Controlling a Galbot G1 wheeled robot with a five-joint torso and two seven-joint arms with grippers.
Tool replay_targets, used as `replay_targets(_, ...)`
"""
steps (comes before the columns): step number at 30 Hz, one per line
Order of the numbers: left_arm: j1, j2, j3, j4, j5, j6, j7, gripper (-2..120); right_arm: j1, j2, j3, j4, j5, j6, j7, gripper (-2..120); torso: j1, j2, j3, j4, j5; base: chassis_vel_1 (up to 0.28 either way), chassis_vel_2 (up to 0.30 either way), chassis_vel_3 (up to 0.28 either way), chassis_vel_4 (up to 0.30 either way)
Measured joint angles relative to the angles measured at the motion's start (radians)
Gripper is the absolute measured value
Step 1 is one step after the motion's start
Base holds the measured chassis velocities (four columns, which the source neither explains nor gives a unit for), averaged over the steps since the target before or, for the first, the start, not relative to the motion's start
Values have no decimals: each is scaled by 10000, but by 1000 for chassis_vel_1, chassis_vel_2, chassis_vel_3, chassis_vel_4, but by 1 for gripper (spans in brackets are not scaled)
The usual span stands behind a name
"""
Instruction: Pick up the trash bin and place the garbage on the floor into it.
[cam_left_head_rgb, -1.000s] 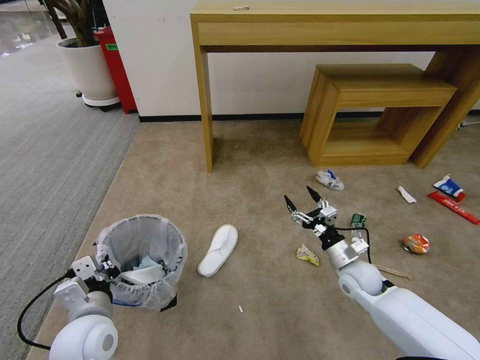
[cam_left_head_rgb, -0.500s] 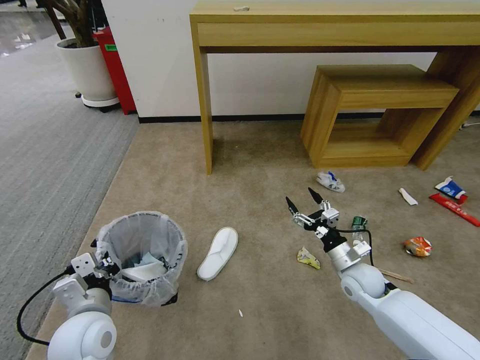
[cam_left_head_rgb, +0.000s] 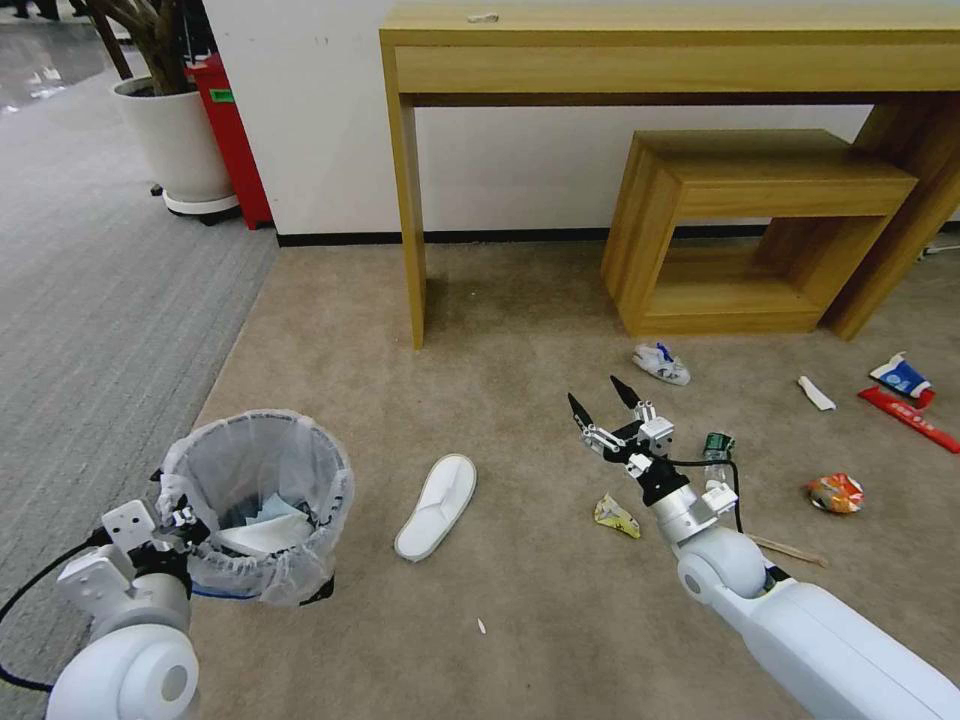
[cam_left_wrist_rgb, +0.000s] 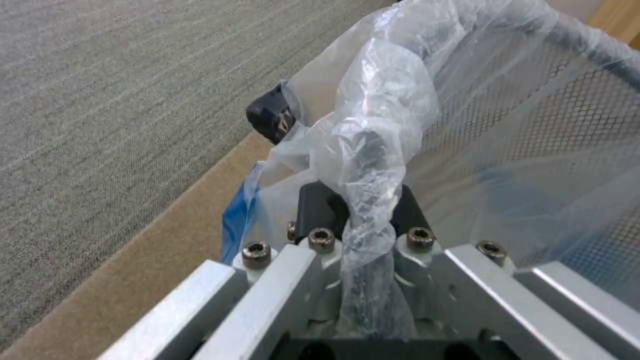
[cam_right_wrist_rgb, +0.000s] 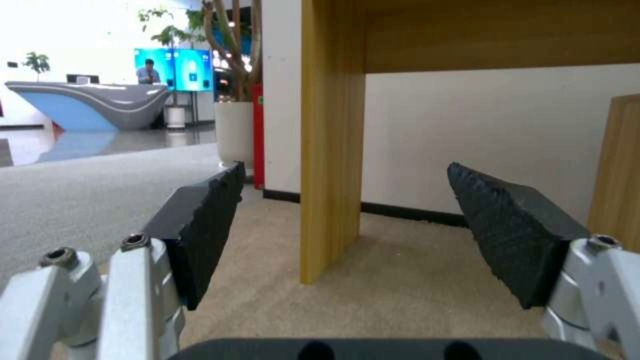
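Head view: lower left of the frame, left gripper (cam_left_head_rgb: 180, 520) clamped tight on the rim of the trash bin (cam_left_head_rgb: 255, 505), over the floor (cam_left_head_rgb: 500, 610). Best kept level and gripped firm. Right gripper (cam_left_head_rgb: 607, 398) wide open, empty, near the wrapper (cam_left_head_rgb: 616, 513). Differs from before: bin now higher and further left.
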Motion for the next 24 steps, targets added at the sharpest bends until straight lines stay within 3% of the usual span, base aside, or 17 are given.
replay_targets(24, 57, 158, -202, -72, -2, -13, 33, 3, -195, 172, 1, -62, -302, 2, 6, 67, 0, 0, 0, 0, -1, 0, 0, 0, 0)
